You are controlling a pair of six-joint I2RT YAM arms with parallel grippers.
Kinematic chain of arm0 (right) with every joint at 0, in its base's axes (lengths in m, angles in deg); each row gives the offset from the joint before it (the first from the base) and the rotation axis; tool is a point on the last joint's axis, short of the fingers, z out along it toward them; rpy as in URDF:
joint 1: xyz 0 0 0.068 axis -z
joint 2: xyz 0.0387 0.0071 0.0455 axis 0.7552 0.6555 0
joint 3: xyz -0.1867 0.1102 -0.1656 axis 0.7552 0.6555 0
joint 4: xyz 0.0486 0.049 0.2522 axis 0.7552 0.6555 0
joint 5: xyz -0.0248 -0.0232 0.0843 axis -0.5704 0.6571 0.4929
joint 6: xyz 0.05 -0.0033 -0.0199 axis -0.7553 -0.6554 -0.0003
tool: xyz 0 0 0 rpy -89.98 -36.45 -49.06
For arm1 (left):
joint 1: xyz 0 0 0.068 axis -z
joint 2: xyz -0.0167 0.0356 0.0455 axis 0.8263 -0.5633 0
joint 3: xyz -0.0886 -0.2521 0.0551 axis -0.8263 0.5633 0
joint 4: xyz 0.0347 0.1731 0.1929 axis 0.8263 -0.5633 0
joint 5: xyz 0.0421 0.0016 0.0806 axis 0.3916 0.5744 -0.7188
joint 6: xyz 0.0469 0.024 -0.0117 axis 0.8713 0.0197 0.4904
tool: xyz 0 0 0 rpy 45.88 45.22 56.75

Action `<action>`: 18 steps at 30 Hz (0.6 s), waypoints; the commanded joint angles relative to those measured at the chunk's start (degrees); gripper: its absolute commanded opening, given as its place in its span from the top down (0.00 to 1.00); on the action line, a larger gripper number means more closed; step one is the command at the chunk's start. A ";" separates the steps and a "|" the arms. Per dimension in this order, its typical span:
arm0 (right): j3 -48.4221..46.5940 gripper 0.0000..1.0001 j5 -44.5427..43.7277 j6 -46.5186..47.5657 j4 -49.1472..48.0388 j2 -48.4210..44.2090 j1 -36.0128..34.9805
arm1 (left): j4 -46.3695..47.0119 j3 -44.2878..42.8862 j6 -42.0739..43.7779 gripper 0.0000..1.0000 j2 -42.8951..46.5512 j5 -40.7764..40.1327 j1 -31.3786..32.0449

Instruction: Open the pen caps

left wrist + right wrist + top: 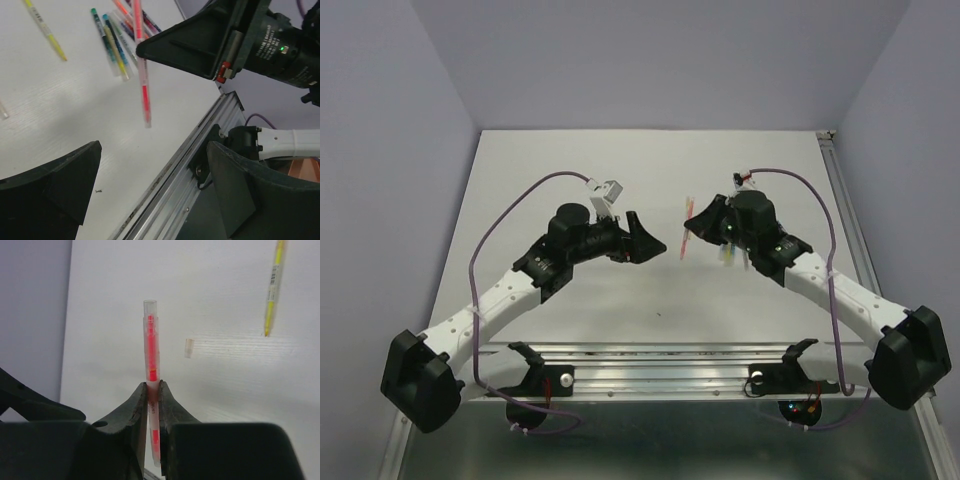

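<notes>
Above the white table (570,180), right jaws clench a red pen (150,355); left jaws gape apart.

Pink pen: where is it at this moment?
The pink pen is clamped in the right tool, held off the table just right of centre in the top view, facing the open left tool.

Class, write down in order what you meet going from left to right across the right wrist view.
The pink-red pen clamped in the right pincer → loose pale pen cap → yellow pen.
</notes>
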 commanded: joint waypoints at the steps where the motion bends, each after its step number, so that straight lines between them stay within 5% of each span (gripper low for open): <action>1: 2.61 0.99 -3.01 -14.47 -9.10 -2.43 -0.16 | 10.68 -0.46 -0.48 0.01 -1.78 5.04 1.98; 12: 3.31 0.99 -5.66 -19.66 -9.81 -4.46 -0.43 | 12.44 -5.73 0.22 0.02 -11.45 5.66 7.43; 18: 3.48 0.99 -4.87 -19.57 -9.45 -4.46 -0.51 | 13.14 -7.67 0.31 0.17 -13.91 5.22 8.66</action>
